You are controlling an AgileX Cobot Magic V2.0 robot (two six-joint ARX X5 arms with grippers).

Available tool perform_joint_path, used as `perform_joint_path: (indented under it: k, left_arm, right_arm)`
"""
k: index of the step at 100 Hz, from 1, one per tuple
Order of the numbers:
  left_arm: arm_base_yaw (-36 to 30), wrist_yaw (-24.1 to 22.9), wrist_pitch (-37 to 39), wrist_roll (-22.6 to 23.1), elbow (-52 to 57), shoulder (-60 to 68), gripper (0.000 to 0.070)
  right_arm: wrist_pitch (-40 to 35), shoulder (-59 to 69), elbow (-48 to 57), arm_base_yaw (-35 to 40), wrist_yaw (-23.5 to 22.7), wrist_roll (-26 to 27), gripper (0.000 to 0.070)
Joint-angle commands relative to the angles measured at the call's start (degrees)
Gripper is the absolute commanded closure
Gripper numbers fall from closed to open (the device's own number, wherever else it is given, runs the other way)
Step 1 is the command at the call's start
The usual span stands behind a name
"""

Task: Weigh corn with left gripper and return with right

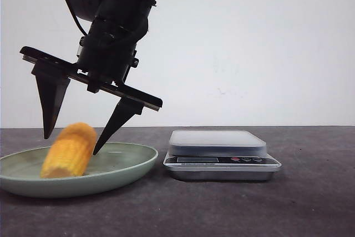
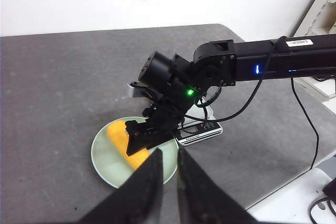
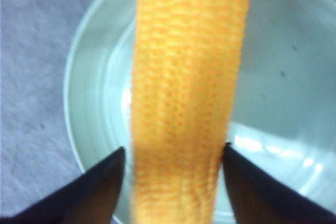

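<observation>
The yellow-orange corn (image 1: 69, 151) lies on a pale green plate (image 1: 130, 162) at the left of the table. My right gripper (image 1: 71, 145) hangs open over it, one fingertip on each side of the cob. In the right wrist view the corn (image 3: 186, 77) fills the gap between the fingers (image 3: 100, 187); one tip is at its side, the other slightly off. My left gripper (image 2: 169, 151) is raised high and back from the plate (image 2: 105, 156), its fingers nearly together with nothing between them. From there the corn (image 2: 122, 135) shows partly under the right arm (image 2: 173, 85).
A silver kitchen scale (image 1: 219, 151) with a grey top stands just right of the plate, also seen as the scale (image 2: 202, 129) beyond the plate. The table's edge (image 2: 294, 179) and cables lie off to one side in the left wrist view.
</observation>
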Motion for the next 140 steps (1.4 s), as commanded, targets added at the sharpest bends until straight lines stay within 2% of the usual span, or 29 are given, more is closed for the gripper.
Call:
perform_joint_path:
  k: [1, 15, 30, 39, 55, 77, 86, 93, 99, 111, 128, 135, 140]
  left_arm:
    - [-0.5, -0.3, -1.5, 0.7, 1.0, 0.6, 0.0688]
    - [-0.5, -0.3, -1.5, 0.7, 1.0, 0.6, 0.0688]
    - [-0.5, -2.0, -1.5, 1.1, 1.0, 0.6, 0.0688]
    - [-0.5, -3.6, -1.5, 1.4, 1.0, 0.6, 0.0688]
    - [-0.5, -5.7, -1.4, 1.4, 0.9, 0.6, 0.0688]
    - [-0.5, -11.9, -1.3, 1.6, 0.9, 0.6, 0.0689]
    - [-0.5, -13.6, -0.9, 1.6, 0.9, 0.6, 0.0689]
    - [-0.5, -13.6, -0.3, 1.6, 0.9, 0.6, 0.0689]
    - [-0.5, -13.6, 0.0, 1.5, 0.9, 0.6, 0.0688]
    - [-0.5, -13.5, -0.2, 1.2, 0.9, 0.6, 0.0688]
    - [-0.5, -13.5, -0.1, -1.2, 0.9, 0.6, 0.0684]
    - [-0.5, -13.5, 0.0, -1.2, 0.9, 0.6, 0.0684]
    - [-0.5, -13.5, -0.1, -1.2, 0.9, 0.6, 0.0684]
  right_arm:
    - [0.5, -1.1, 2.0, 0.9, 1.4, -1.0, 0.0278]
    - [0.4, -6.1, 4.8, 0.9, 7.5, -5.0, 0.0279]
    - [-1.4, -14.7, 9.4, 1.5, 17.1, -16.7, 0.0302]
    - [-2.3, -21.5, 10.4, 3.6, 24.4, -24.9, 0.0419]
    - [-3.9, -33.3, 10.4, 11.1, 40.9, -36.7, 0.0700]
    - [-6.5, -43.8, 9.4, 25.0, 59.2, -37.8, 0.0695]
    - [-6.7, -47.3, 4.9, 31.5, 68.2, -37.8, 0.0694]
    - [-6.7, -49.6, 0.3, 35.1, 72.6, -37.8, 0.0694]
    - [-6.1, -52.2, -5.9, 38.2, 74.7, -37.7, 0.0694]
    - [-3.0, -56.0, -14.8, 41.2, 74.1, -37.7, 0.0694]
    - [-1.2, -57.3, -17.6, 44.1, 74.4, -37.9, 0.0694]
    - [2.0, -57.7, -17.6, 44.5, 75.4, -40.7, 0.0694]
    - [5.1, -58.2, -17.6, 44.4, 74.3, -43.8, 0.0693]
